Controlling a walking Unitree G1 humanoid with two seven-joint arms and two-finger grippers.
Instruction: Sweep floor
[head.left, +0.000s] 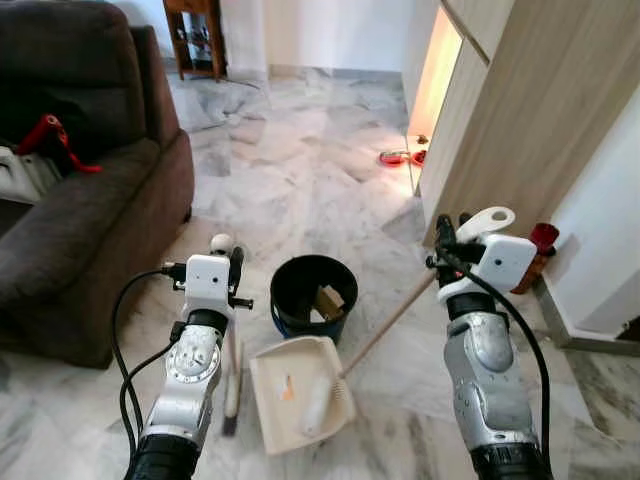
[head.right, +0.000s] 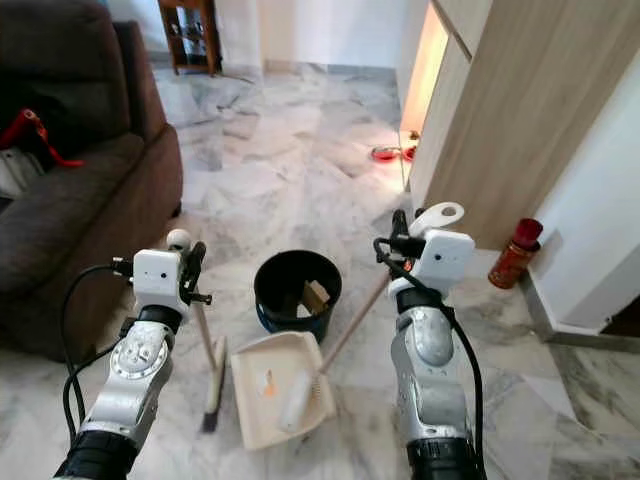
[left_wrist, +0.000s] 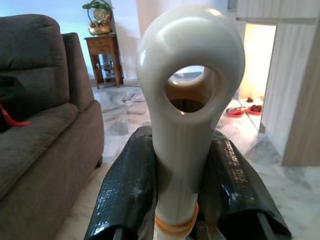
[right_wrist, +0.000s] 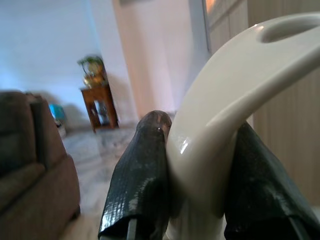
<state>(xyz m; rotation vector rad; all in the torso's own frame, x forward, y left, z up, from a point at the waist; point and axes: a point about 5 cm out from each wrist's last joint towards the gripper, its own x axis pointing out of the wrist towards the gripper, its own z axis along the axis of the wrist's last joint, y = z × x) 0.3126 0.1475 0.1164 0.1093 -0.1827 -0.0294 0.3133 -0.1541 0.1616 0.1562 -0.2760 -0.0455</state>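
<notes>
My left gripper (head.left: 232, 262) is shut on the cream handle of a short broom (head.left: 231, 385), whose looped top (left_wrist: 190, 75) rises above the fingers (left_wrist: 127, 190); its brush head rests on the marble floor. My right gripper (head.left: 447, 240) is shut on the looped cream end (right_wrist: 235, 95) of the dustpan's wooden handle (head.left: 385, 322). The cream dustpan (head.left: 275, 375) lies on the floor between my arms, holding a small orange scrap (head.left: 287, 388). A black bin (head.left: 300, 290) with cardboard bits stands just behind the pan.
A brown sofa (head.left: 80, 220) fills the left side. A wooden cabinet (head.left: 520, 120) stands on the right, with a red can (head.right: 515, 252) at its foot and red bowls (head.left: 395, 157) by its far corner. A side table (head.left: 195, 35) stands far back. Open marble floor (head.left: 290, 170) stretches ahead.
</notes>
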